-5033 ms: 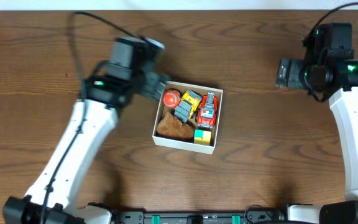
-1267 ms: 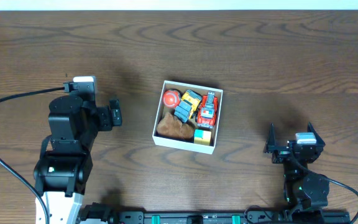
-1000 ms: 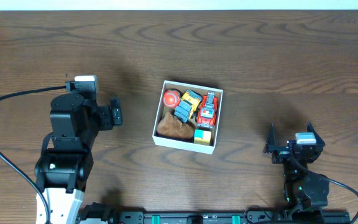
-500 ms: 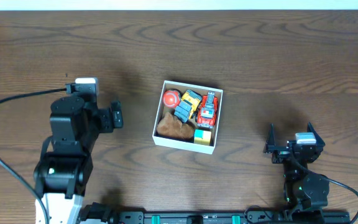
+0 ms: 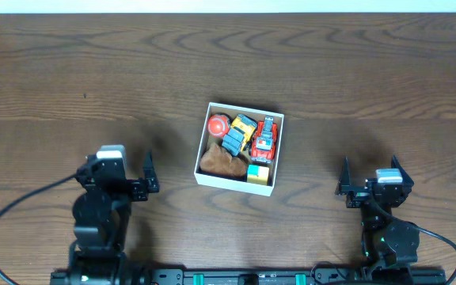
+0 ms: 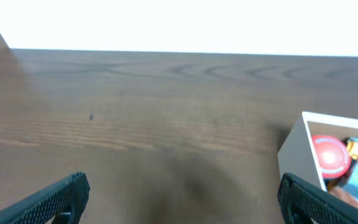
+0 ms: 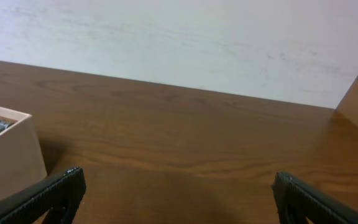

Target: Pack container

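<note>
The container (image 5: 201,150), a small square white-walled box, sits mid-table holding a red round toy (image 5: 218,124), a yellow-and-blue car (image 5: 238,133), a red truck (image 5: 265,138), a brown plush piece (image 5: 221,164) and a yellow-green block (image 5: 258,172). My left gripper (image 5: 119,168) is open and empty near the front left, well apart from the box. In the left wrist view the container (image 6: 294,146) shows at the right, beyond the wide-apart jaws of the left gripper (image 6: 182,190). My right gripper (image 5: 370,172) is open and empty at the front right. The right wrist view shows the container (image 7: 8,158) at the left of the right gripper (image 7: 176,190).
Dark wood-grain table (image 5: 331,63) runs all around the box. Its far edge meets a pale wall (image 7: 179,37). A black cable (image 5: 22,214) trails from the left arm at the front left.
My left arm has drawn back toward the table's front edge, away from the box, jaws still open. The right arm has drawn back too, and the box's contents have not moved.
</note>
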`<state>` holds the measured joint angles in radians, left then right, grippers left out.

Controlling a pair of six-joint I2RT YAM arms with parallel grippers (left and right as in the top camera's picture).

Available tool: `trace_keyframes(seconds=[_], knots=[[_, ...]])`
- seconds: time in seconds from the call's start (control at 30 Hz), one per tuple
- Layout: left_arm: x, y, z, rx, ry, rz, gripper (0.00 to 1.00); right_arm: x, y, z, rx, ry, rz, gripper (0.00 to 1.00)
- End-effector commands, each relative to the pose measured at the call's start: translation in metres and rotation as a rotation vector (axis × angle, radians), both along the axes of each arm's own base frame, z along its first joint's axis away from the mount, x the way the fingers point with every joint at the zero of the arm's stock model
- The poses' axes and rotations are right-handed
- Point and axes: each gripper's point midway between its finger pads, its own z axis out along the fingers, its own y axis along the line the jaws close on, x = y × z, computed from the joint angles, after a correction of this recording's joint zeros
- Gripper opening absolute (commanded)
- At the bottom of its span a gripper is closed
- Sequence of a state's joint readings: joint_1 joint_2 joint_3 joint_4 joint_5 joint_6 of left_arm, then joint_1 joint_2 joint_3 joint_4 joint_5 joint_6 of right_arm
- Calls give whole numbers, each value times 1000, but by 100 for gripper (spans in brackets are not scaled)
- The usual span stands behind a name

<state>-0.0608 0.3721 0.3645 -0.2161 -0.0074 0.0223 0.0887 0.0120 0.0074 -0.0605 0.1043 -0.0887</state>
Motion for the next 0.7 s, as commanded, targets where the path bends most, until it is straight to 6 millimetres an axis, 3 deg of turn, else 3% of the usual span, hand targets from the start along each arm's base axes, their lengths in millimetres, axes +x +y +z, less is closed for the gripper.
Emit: trace_keyframes(seconds=[0.0, 0.33, 0.57, 0.67], knots=[[2, 0, -12, -6, -77, 3, 98, 0, 0, -1, -13, 0, 4, 99], [5, 0, -8, 29, -339, -3, 98, 0, 0, 0, -13, -1, 4, 99], [-1, 1, 10, 153, -415, -14, 98, 0, 0, -1, -13, 0, 4, 99], [-3, 0, 8, 158, -411, -20, 98, 0, 0, 0, -13, -1, 4, 99]])
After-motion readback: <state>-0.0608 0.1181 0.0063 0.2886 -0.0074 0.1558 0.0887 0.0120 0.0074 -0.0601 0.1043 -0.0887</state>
